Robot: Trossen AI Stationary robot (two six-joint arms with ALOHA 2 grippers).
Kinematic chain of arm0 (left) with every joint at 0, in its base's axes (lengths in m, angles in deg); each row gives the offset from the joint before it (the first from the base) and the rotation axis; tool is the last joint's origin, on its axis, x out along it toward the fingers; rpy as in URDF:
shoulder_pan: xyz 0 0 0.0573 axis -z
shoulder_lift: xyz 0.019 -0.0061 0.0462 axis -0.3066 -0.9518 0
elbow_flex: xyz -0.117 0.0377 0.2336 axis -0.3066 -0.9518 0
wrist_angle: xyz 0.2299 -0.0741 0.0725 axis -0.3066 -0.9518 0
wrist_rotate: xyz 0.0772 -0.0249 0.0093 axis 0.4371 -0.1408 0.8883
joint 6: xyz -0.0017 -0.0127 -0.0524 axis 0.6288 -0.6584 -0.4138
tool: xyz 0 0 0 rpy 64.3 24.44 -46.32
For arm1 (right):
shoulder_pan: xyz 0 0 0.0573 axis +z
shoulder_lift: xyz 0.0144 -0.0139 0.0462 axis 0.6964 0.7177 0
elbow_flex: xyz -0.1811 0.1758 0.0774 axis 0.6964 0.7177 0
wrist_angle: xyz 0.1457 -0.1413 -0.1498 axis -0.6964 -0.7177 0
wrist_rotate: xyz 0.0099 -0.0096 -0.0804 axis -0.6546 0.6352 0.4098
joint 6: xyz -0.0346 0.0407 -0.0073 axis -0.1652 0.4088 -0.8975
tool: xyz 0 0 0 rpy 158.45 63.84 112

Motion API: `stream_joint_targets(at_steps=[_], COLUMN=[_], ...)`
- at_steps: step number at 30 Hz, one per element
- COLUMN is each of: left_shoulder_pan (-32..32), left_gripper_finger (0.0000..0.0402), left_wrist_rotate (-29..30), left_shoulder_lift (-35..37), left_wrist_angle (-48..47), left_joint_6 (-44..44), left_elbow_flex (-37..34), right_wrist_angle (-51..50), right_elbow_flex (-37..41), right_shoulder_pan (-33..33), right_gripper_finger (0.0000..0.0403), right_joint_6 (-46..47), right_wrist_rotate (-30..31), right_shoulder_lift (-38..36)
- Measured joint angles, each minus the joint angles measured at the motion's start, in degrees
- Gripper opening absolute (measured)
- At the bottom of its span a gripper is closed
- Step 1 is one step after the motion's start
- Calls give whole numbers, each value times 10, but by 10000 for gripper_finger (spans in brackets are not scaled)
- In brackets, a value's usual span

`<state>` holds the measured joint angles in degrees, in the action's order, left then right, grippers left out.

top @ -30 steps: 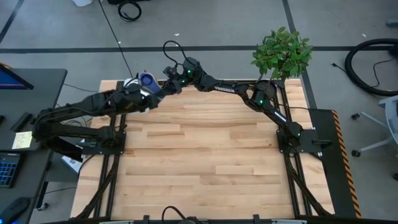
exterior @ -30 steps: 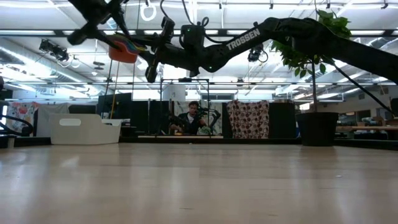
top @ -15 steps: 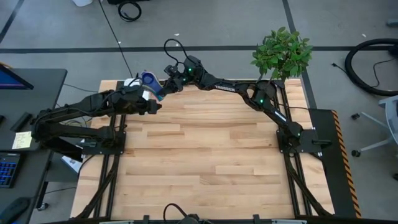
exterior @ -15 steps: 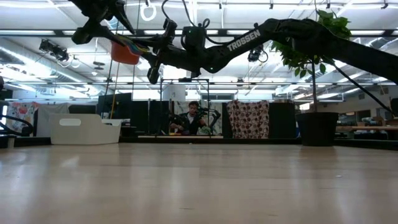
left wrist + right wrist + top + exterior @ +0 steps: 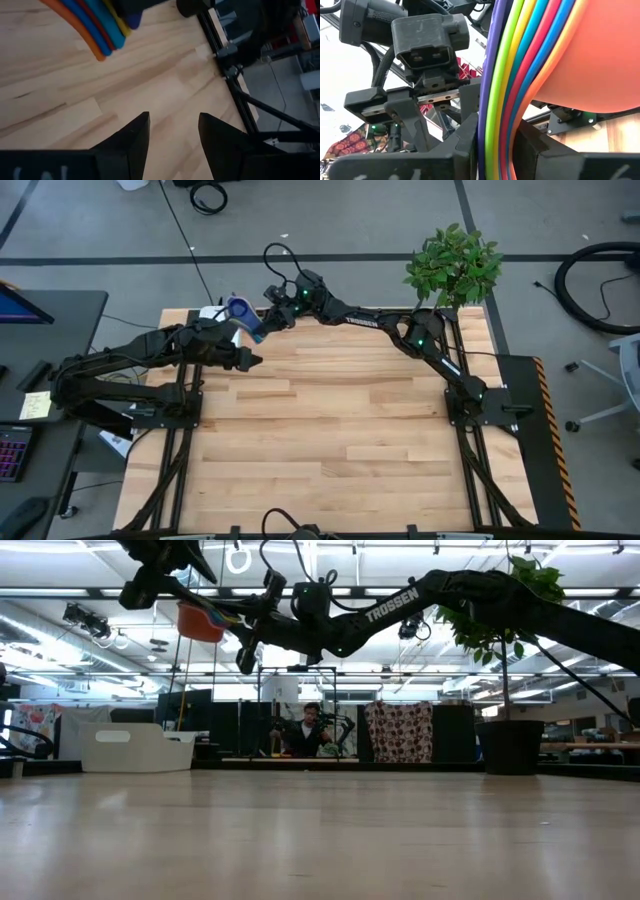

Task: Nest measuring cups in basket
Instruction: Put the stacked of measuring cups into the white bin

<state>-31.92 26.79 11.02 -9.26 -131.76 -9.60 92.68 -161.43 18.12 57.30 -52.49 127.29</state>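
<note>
A nested stack of measuring cups [image 5: 238, 308], orange outermost [image 5: 200, 622], hangs high over the table's far left corner, with my right gripper [image 5: 262, 320] shut on it. The white basket [image 5: 135, 747] stands on the table beneath and behind the stack, mostly hidden in the high view [image 5: 208, 311]. My left gripper [image 5: 250, 361] hovers just on the near side of the stack, open, with only bare wood between its fingers [image 5: 172, 132]. The stack's coloured handle ends show in the left wrist view. My right gripper pinches the stacked flat handles [image 5: 502, 100] between its two fingers, the handles standing edge-on in the gap. The fingers reach in about level from the table's right side. The bowls [image 5: 590, 50] stick out beyond the fingertips, and the whole stack is lifted clear of table and basket.
A potted plant [image 5: 455, 265] stands at the far right corner, its dark pot [image 5: 510, 745] on the table. The wooden tabletop [image 5: 340, 430] lies bare in the middle and near side. A person sits beyond the far edge [image 5: 310, 730].
My left gripper has rolled and swung at the wrist, its fingers turning away from the cup stack toward the table's near side, staying open. My right gripper and the stack have kept their place.
</note>
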Motion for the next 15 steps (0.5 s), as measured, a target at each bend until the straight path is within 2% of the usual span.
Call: stream_joint_targets(at_steps=[15], left_shoulder_pan=[0], left_gripper_finger=[166], left_wrist_rotate=[-14], left_shoulder_lift=[0], left_wrist_angle=[-1], left_joint_6=[15], left_elbow_flex=[0], right_wrist_angle=[0], right_elbow_flex=[0], right_shoulder_pan=[0], right_gripper_finger=[87], right_joint_6=[-1], right_wrist_rotate=[0], right_shoulder_lift=[0])
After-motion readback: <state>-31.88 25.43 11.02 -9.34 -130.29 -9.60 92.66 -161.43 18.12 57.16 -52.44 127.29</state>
